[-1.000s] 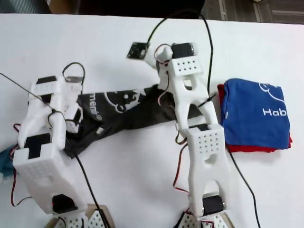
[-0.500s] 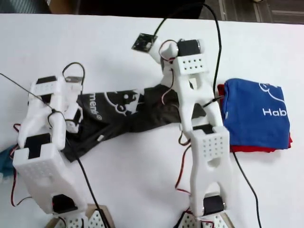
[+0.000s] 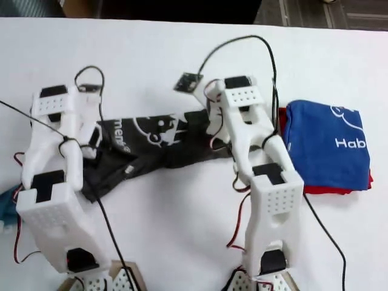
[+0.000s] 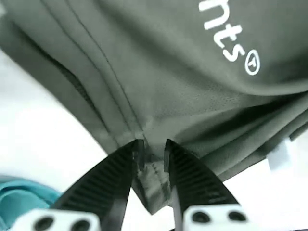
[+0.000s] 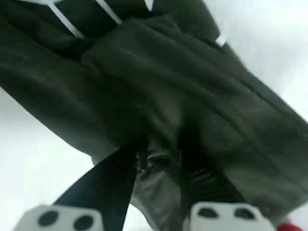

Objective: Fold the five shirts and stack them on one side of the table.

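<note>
Stack started, blue shirt (image 3: 327, 145) on red shirt (image 3: 330, 190) at one side; black shirt (image 3: 151, 142) bunched, pinched by left gripper (image 4: 151, 149) and right gripper (image 5: 159, 156); teal shirt (image 4: 19, 199) waiting.

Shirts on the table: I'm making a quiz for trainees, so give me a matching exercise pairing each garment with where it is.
1 black shirt
2 blue shirt
3 red shirt
4 teal garment

A bottom of the folded pile
B table edge beside the left arm
C pinched by left claw and right claw
D top of the folded pile

Pairs: 1-C, 2-D, 3-A, 4-B
</note>
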